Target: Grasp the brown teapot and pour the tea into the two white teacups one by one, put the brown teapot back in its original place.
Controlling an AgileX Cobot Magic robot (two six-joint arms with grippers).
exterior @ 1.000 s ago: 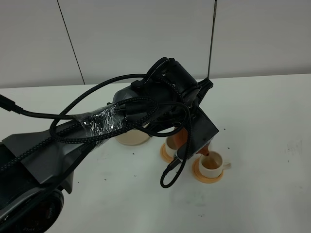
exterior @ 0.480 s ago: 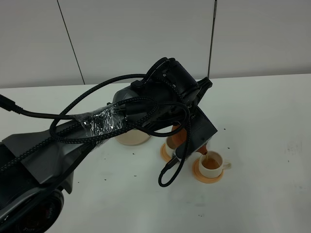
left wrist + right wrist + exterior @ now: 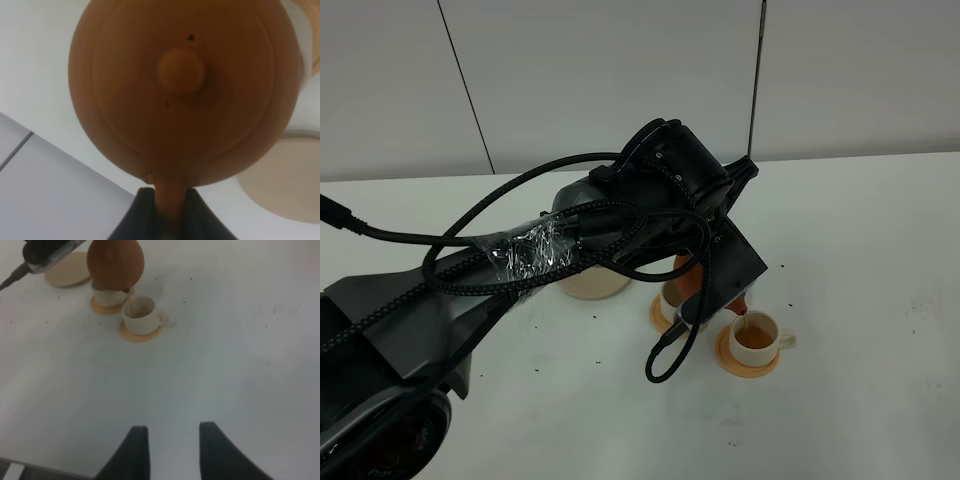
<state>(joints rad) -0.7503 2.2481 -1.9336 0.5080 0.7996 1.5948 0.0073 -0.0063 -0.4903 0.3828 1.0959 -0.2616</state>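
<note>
While the pour is going on, the left arm [image 3: 430,310], draped in black cables [image 3: 570,160], is reaching in from the left of the table [image 3: 860,230] and stretching across to the middle. Behind it the pale saucer [image 3: 588,285] is sitting with nothing on it, since the teapot [image 3: 686,280] that belongs there is being held in the air and tipped spout-down. The left pincer [image 3: 166,215] is clamping the pot by its loop handle, which I judge is letting the arm tilt it without touching the lid.

Just beside the saucer, the first cup [image 3: 670,300] is standing on a coaster [image 3: 657,318], mostly hidden under the pot; whether it has been filled I cannot tell. Further right, the second cup [image 3: 767,345] on the other coaster [image 3: 748,364] is catching a thin stream [image 3: 129,301] and showing brown tea [image 3: 752,339] inside. The return to the saucer is not yet done.

From high up the arm is hiding the grip. The left wrist view is showing it plainly, the handle pinched between two dark fingers [image 3: 132,220], with the lid knob [image 3: 181,72] facing the lens. The right wrist view is giving what neither does: the stream falling from spout to cup, and the right pincer [image 3: 172,450] hanging well apart from everything, fingers spread and holding nothing.
</note>
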